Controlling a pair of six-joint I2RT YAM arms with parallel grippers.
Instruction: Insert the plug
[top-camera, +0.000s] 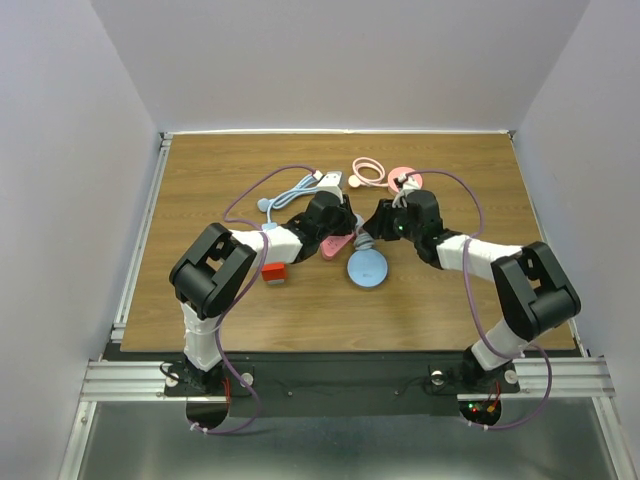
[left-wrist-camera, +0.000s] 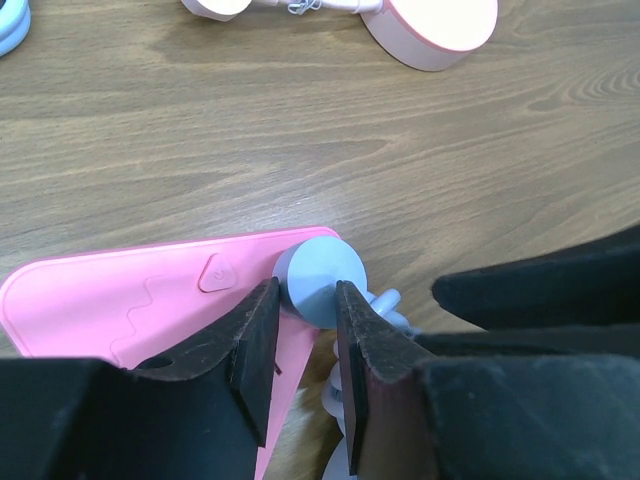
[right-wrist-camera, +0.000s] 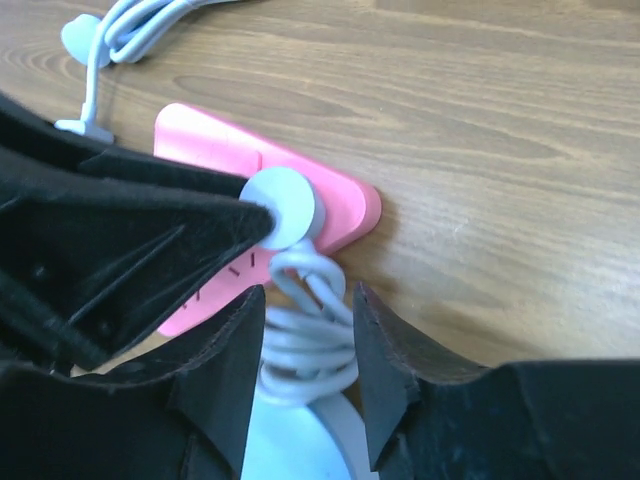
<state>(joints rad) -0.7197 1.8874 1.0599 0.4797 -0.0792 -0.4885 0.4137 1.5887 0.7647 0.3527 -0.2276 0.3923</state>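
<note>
A pink triangular socket block lies mid-table; it also shows in the left wrist view and the right wrist view. A round pale-blue plug sits at its tip and also shows in the right wrist view. My left gripper, also in the top view, is shut on the plug from both sides. The plug's cable coil leads to a blue disc. My right gripper, also in the top view, is open and straddles the coil.
A red block lies left of the socket block. At the back lie a white adapter with a blue cable and a pink puck with a coiled pink cable. The two grippers are nearly touching.
</note>
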